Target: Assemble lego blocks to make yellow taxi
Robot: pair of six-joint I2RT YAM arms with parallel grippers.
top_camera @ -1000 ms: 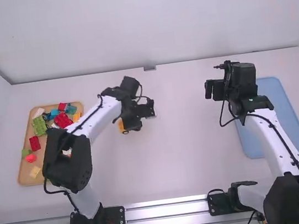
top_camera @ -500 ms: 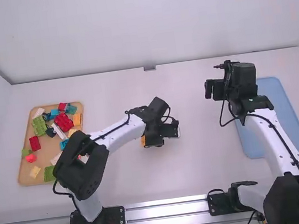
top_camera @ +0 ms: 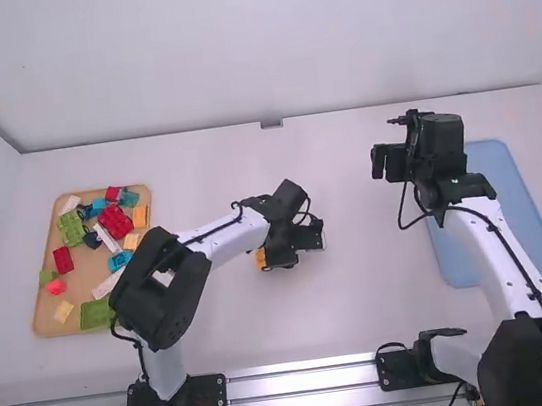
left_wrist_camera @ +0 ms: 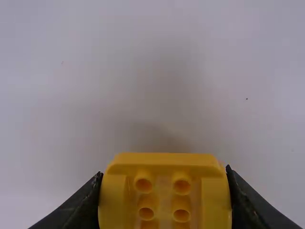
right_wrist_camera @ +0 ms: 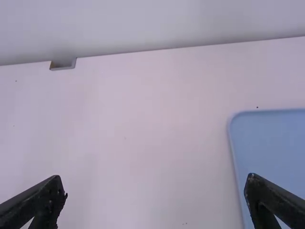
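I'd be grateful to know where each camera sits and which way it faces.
High view: above and behind the left arm and right arm, which show, looking forward and down onto the table.
Left wrist view: on that arm, facing the table past the left gripper, shut on a yellow block.
Right wrist view: on that arm, facing the table's far edge, with the open right gripper.
Shared: high and right wrist views show the blue tray.

We find a smooth white table [top_camera: 375, 299] marked with a few tiny dark specks. Directly on its left side lies a light-brown tray [top_camera: 84, 275]; well apart, on the right, lies a light-blue tray [top_camera: 512, 189] with rounded corners.
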